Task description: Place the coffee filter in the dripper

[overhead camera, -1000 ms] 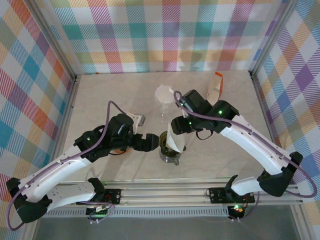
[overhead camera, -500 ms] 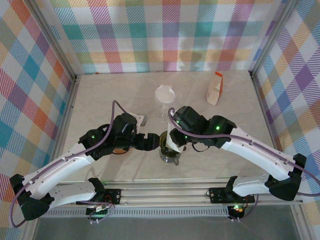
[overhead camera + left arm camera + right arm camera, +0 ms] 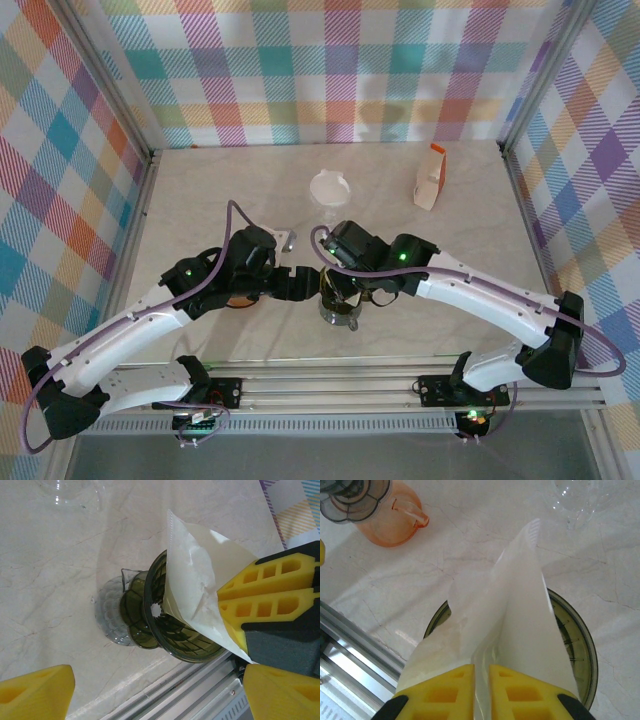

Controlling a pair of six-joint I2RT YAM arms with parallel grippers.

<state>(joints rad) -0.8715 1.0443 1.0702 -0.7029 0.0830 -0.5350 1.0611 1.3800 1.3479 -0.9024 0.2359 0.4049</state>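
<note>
Looking down from above, we see the left gripper (image 3: pixel 300 285) just left of the dark green dripper (image 3: pixel 340 310) and the right gripper (image 3: pixel 347 290) directly over it; from here we cannot tell how its jaws stand.

On the left wrist camera, our left jaws are spread wide and empty, with the dripper ahead of them. The white coffee filter (image 3: pixel 197 587) sits tilted, partly down in the dripper's mouth, one corner sticking out past the rim.

On the right wrist camera, the right jaws pinch the filter's edge above the dripper. An orange jug (image 3: pixel 395 522) stands off to one side of the dripper, not touching it.
</note>
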